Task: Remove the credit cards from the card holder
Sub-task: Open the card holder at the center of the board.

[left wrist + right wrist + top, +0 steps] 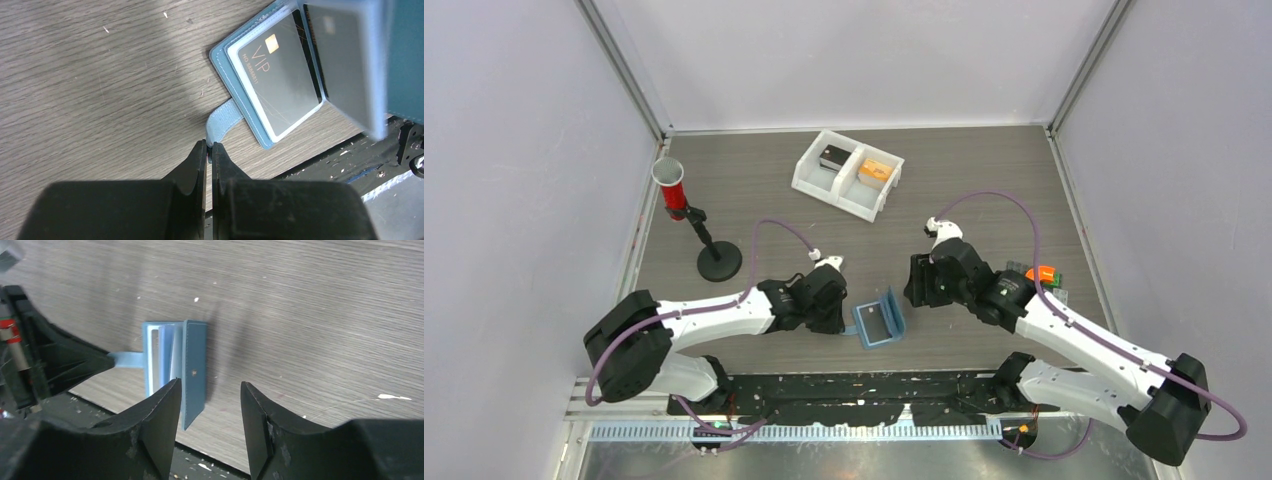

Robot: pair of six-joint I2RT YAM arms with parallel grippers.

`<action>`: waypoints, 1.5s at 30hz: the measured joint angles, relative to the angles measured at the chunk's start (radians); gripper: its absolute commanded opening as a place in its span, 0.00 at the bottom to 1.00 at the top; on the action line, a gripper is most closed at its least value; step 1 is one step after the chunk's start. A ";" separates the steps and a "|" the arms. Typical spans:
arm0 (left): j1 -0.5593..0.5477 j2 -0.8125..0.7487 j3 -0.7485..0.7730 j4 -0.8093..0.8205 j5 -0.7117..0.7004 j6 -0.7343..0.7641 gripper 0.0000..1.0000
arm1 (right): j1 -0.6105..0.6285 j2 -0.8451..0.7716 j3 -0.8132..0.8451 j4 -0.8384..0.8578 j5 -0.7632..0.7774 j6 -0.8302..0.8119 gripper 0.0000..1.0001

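The light-blue card holder (879, 320) lies half open near the table's front edge, one half flat and the other standing up. My left gripper (210, 145) is shut on its blue strap (224, 119); from above, the left gripper (839, 318) sits just left of the holder. A dark grey credit card (280, 75) marked VIP sits in the flat half's sleeve, and a second grey card (345, 60) shows in a raised sleeve. My right gripper (210, 385) is open, empty, just short of the raised cover (195, 360). In the top view the right gripper (916, 285) is to the holder's right.
A white two-compartment tray (834, 198) with small items stands at the back middle. A red-and-black stand on a round base (719, 262) is at the left. An orange object (1044, 273) lies by the right arm. The black front rail (864, 385) borders the holder.
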 measured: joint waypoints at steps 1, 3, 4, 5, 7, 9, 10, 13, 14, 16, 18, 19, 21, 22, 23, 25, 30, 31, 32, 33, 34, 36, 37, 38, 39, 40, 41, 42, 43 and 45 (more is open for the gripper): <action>0.000 -0.001 0.000 0.000 0.001 0.000 0.00 | 0.006 -0.005 0.000 0.006 -0.011 0.004 0.54; 0.000 -0.003 0.000 0.000 0.003 0.000 0.00 | 0.022 -0.004 0.000 0.018 -0.028 0.012 0.58; 0.000 -0.004 0.000 0.000 0.003 0.000 0.00 | 0.032 0.003 0.000 0.023 -0.035 0.016 0.61; 0.000 -0.006 0.000 0.000 0.004 -0.001 0.00 | 0.041 0.010 0.000 0.027 -0.041 0.021 0.66; 0.000 -0.012 0.000 0.000 0.008 -0.001 0.00 | 0.056 0.029 0.000 0.038 -0.051 0.033 0.71; 0.000 -0.022 0.000 0.000 0.010 -0.001 0.00 | 0.072 0.052 0.000 0.055 -0.057 0.042 0.77; 0.000 -0.028 0.000 0.002 0.011 -0.001 0.00 | 0.080 0.064 0.000 0.065 -0.059 0.046 0.79; 0.000 -0.036 0.000 0.007 0.015 -0.002 0.00 | 0.108 0.103 -0.002 0.102 -0.067 0.064 0.89; 0.000 -0.037 0.000 0.008 0.017 -0.003 0.00 | 0.116 0.116 -0.003 0.113 -0.067 0.069 0.91; 0.000 -0.038 0.000 0.011 0.020 -0.005 0.00 | 0.137 0.148 -0.008 0.141 -0.067 0.082 0.94; 0.000 -0.038 0.000 0.014 0.024 -0.005 0.00 | 0.162 0.194 -0.008 0.163 -0.062 0.091 0.96; 0.000 -0.039 0.000 0.014 0.026 -0.005 0.00 | 0.173 0.216 -0.008 0.170 -0.057 0.096 0.96; 0.000 -0.040 0.000 0.015 0.026 -0.006 0.00 | 0.195 0.256 -0.008 0.181 -0.038 0.105 0.96; 0.000 -0.042 0.000 0.017 0.027 -0.006 0.00 | 0.205 0.279 -0.008 0.185 -0.023 0.110 0.96; 0.000 -0.043 -0.002 0.021 0.027 -0.008 0.00 | 0.212 0.299 -0.008 0.189 -0.010 0.114 0.97; 0.000 -0.046 -0.006 0.027 0.029 -0.009 0.00 | 0.229 0.347 -0.006 0.194 0.023 0.121 0.97; 0.000 -0.058 -0.022 0.036 0.030 -0.011 0.00 | 0.268 0.443 0.000 0.194 0.103 0.141 0.97; 0.000 -0.062 -0.026 0.037 0.030 -0.011 0.00 | 0.275 0.454 0.001 0.195 0.116 0.143 0.97; 0.000 -0.066 -0.030 0.039 0.030 -0.012 0.00 | 0.280 0.462 0.002 0.195 0.125 0.146 0.98; 0.000 -0.070 -0.034 0.040 0.030 -0.013 0.00 | 0.285 0.468 0.002 0.197 0.134 0.149 0.98; 0.000 -0.072 -0.037 0.042 0.030 -0.013 0.00 | 0.289 0.472 0.002 0.198 0.141 0.153 0.99; 0.000 -0.076 -0.043 0.048 0.030 -0.013 0.00 | 0.295 0.476 0.004 0.200 0.153 0.163 0.99; 0.000 -0.076 -0.045 0.051 0.032 -0.013 0.00 | 0.298 0.478 0.005 0.202 0.158 0.167 0.99; 0.000 -0.076 -0.046 0.053 0.034 -0.013 0.00 | 0.300 0.480 0.006 0.206 0.163 0.171 0.99; 0.000 -0.076 -0.047 0.056 0.035 -0.013 0.00 | 0.302 0.483 0.008 0.209 0.166 0.175 0.99; 0.000 -0.076 -0.047 0.057 0.037 -0.013 0.00 | 0.305 0.485 0.008 0.211 0.170 0.179 0.99; 0.000 -0.076 -0.047 0.059 0.037 -0.013 0.00 | 0.308 0.488 0.009 0.214 0.173 0.181 0.99; 0.000 -0.076 -0.047 0.061 0.037 -0.013 0.00 | 0.313 0.491 0.011 0.216 0.178 0.186 1.00; 0.000 -0.076 -0.047 0.062 0.038 -0.013 0.00 | 0.317 0.496 0.013 0.220 0.183 0.189 0.99; 0.000 -0.075 -0.047 0.066 0.040 -0.013 0.00 | 0.323 0.505 0.017 0.222 0.195 0.195 0.99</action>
